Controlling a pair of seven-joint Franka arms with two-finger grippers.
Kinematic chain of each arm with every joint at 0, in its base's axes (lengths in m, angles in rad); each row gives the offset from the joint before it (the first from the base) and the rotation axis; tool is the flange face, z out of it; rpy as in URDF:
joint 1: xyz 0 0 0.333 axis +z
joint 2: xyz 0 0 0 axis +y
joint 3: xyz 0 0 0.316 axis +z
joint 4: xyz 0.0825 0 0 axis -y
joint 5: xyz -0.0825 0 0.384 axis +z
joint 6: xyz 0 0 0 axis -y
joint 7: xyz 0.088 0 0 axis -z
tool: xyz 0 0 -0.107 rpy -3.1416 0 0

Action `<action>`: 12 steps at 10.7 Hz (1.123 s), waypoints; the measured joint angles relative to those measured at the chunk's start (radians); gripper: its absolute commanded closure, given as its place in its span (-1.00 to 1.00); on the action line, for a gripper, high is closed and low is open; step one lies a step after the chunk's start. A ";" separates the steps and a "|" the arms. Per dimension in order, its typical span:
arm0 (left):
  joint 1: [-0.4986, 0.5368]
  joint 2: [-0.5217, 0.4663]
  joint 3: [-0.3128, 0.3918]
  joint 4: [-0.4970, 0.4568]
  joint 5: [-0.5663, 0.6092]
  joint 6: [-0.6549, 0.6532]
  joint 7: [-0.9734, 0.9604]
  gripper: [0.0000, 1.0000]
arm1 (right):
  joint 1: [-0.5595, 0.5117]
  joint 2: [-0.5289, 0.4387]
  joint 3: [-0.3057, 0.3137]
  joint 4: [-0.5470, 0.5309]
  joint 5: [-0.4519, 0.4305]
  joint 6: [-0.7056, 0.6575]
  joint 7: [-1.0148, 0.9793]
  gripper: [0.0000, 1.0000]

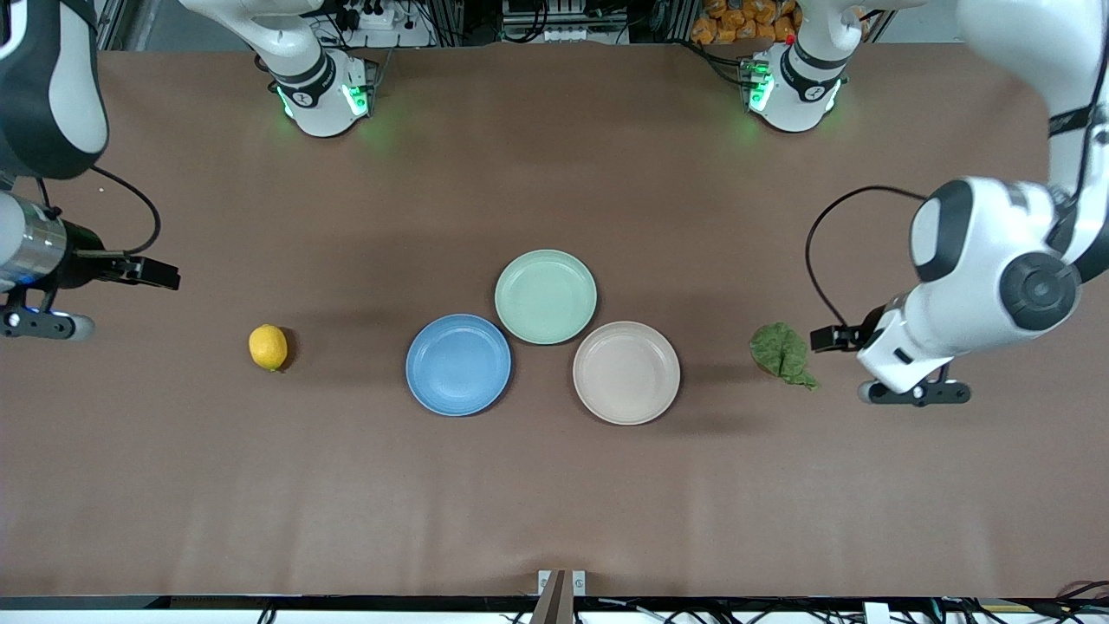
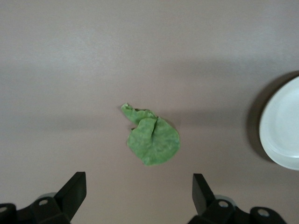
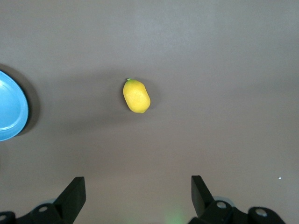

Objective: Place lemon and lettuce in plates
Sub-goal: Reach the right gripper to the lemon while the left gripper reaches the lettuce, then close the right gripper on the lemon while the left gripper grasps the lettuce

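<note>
The yellow lemon (image 1: 268, 347) lies on the brown table toward the right arm's end, apart from the blue plate (image 1: 458, 364). The dark green lettuce (image 1: 782, 353) lies toward the left arm's end, apart from the beige-white plate (image 1: 625, 373). Both plates are empty. My right gripper (image 1: 39, 322) is open and empty above the table, off to the side of the lemon (image 3: 136, 96). My left gripper (image 1: 914, 393) is open and empty above the table, just beside the lettuce (image 2: 153, 137). The wrist views show each gripper's fingers spread wide, left (image 2: 139, 179) and right (image 3: 138, 182).
A pale mint-green plate (image 1: 546, 296) sits farther from the front camera, close to the blue and beige-white plates. The blue plate's edge (image 3: 9, 112) shows in the right wrist view and the beige-white plate's edge (image 2: 282, 126) in the left wrist view.
</note>
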 measured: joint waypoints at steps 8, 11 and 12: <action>0.000 0.148 -0.001 -0.136 0.000 0.297 0.000 -1.00 | -0.046 0.175 -0.003 0.000 0.074 0.060 -0.071 -1.00; -0.001 0.153 -0.001 -0.181 0.000 0.327 0.000 -1.00 | -0.051 0.222 -0.003 -0.014 0.076 0.119 -0.175 -1.00; -0.002 0.154 -0.001 -0.186 0.000 0.327 0.000 -1.00 | -0.051 0.228 -0.002 -0.039 0.077 0.163 -0.211 -1.00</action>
